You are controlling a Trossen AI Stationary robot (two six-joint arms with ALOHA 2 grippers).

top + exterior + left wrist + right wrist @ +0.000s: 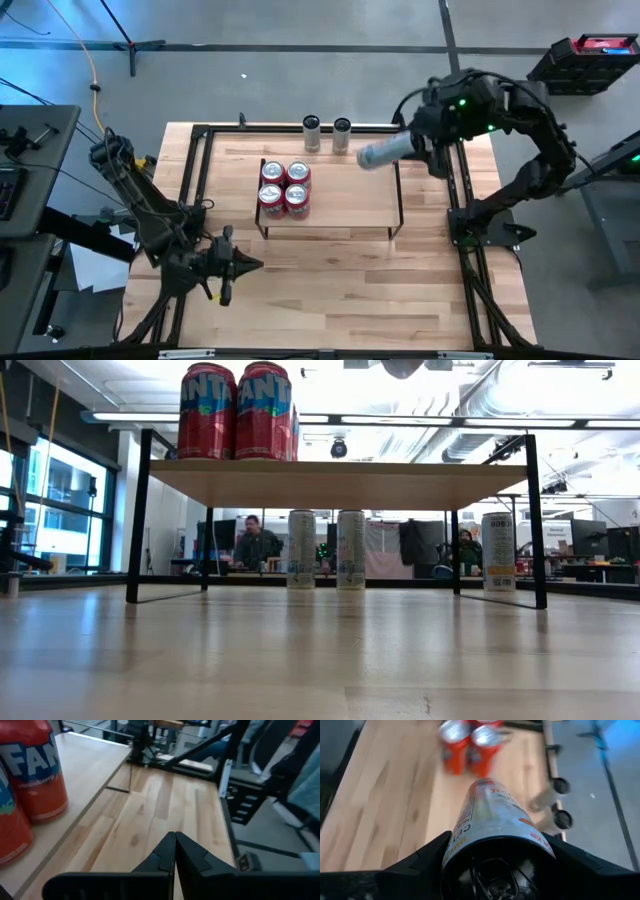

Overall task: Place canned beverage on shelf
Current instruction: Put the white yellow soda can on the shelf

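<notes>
Red Fanta cans (236, 412) on shelf (340, 480); right fingers (492, 865) grip silver can (495, 820); left fingers (175, 851) closed.

Four cans (284, 187) on shelf (350, 200); three cans (326, 132) behind.

Red cans (236, 410) tops cut off; held can's (492, 820) label blurred.

Shelf (345, 195) on table (330, 290) bears four red cans (285, 187).
</notes>
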